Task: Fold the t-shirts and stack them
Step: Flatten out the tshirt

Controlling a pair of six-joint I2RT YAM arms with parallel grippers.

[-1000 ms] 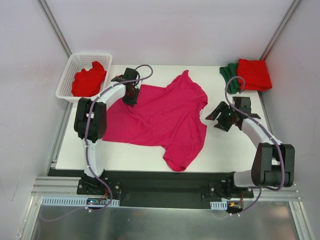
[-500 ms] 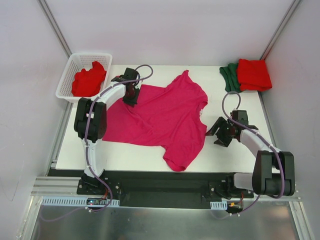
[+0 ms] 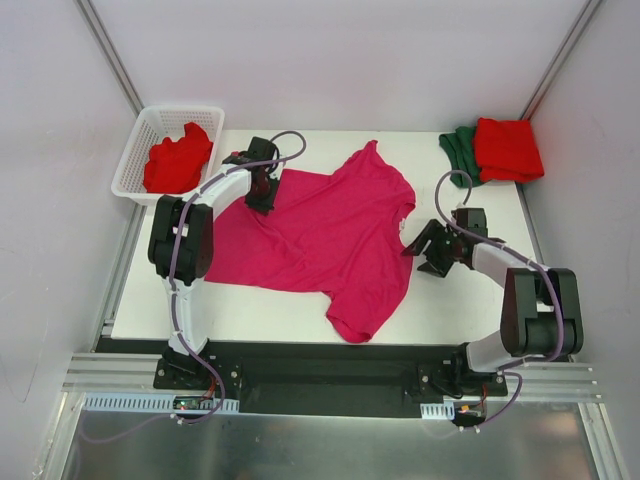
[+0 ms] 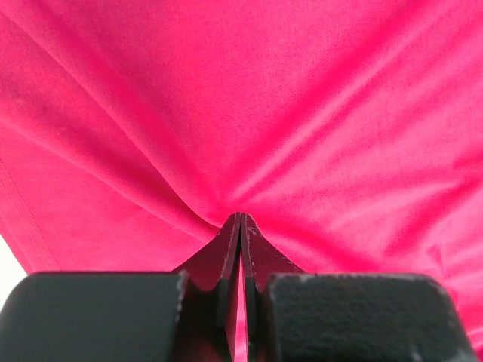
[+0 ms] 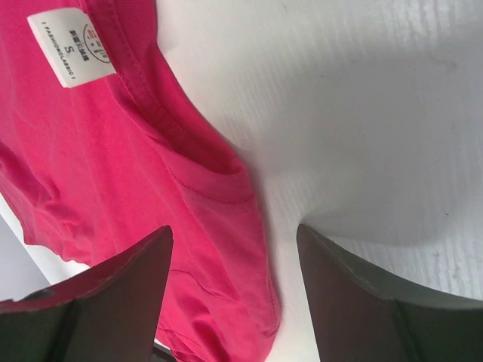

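Pink shirt [image 3: 320,235] lies spread on the table [image 3: 250,310], long axis running roughly left-right: hem left, collar right. My left gripper [image 3: 262,190] is pinched tight on cloth at the far-left corner. Right gripper [image 3: 425,250] is wide open w/ nothing in it, collar [image 5: 204,162] just ahead, nearer its left finger. Right arm's closer to that end imo.

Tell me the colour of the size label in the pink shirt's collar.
White with dark print; the label shows best in the right wrist view.
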